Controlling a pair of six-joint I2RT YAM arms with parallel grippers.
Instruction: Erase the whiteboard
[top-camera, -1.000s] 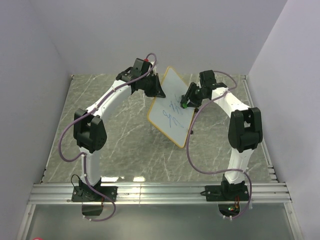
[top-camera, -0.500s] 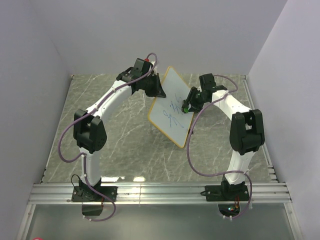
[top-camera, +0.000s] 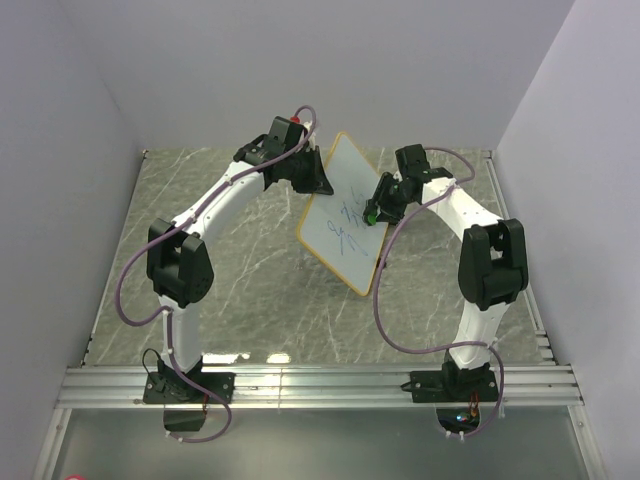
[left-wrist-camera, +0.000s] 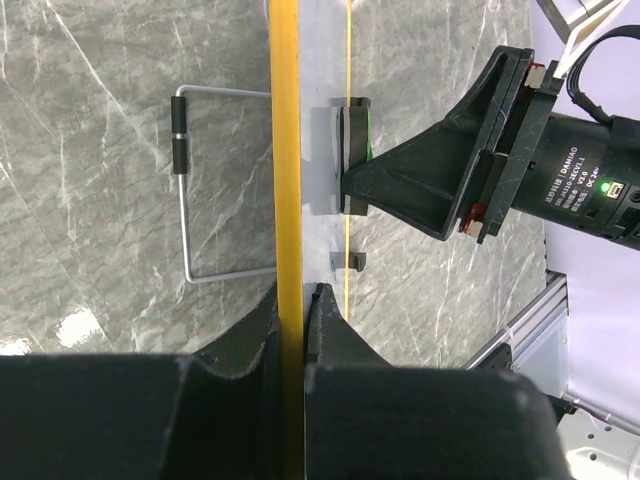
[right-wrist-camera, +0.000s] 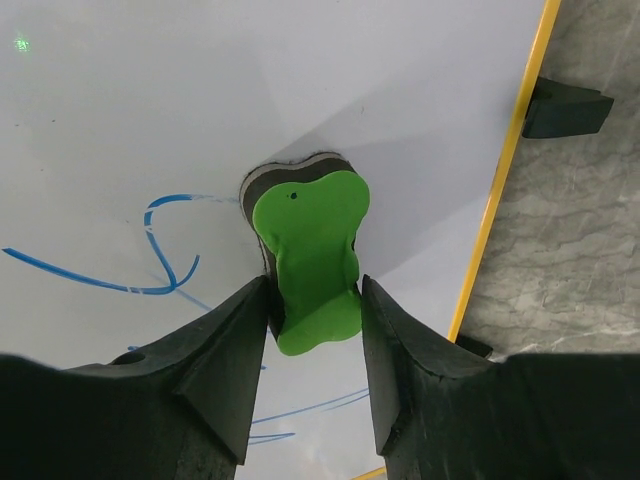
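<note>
"Watching the left jaws first: they are shut on the yellow rim (left-wrist-camera: 289, 150) of the whiteboard (top-camera: 340, 225). That pinch on one edge holds it tilted up over the surface (top-camera: 230, 290), between the two arms. Whether its low corner touches down, I cannot tell."

"And the right jaws?"

"Closed on the green eraser (right-wrist-camera: 312, 255), with its dark felt flat against the white face, just beside the blue scribbles (right-wrist-camera: 160, 250)."

"So what could go wrong?"

"Pushing too hard, I think. The board is gripped at one edge only, so pressure from the eraser could swing it or slide it out of the left jaws. Too light a push, and the felt skims over the ink. The eraser could also twist between the jaws on a sideways stroke."

"Anything in the way?"

"A bent wire loop (left-wrist-camera: 195, 190) shows behind the board; I cannot tell if it is fixed to it. A small black foot (right-wrist-camera: 565, 105) sticks out past the rim, and a stroke running off that edge could catch it. The right arm's purple cable (top-camera: 385, 300) hangs near the board's lower corner and might snag there."
</note>
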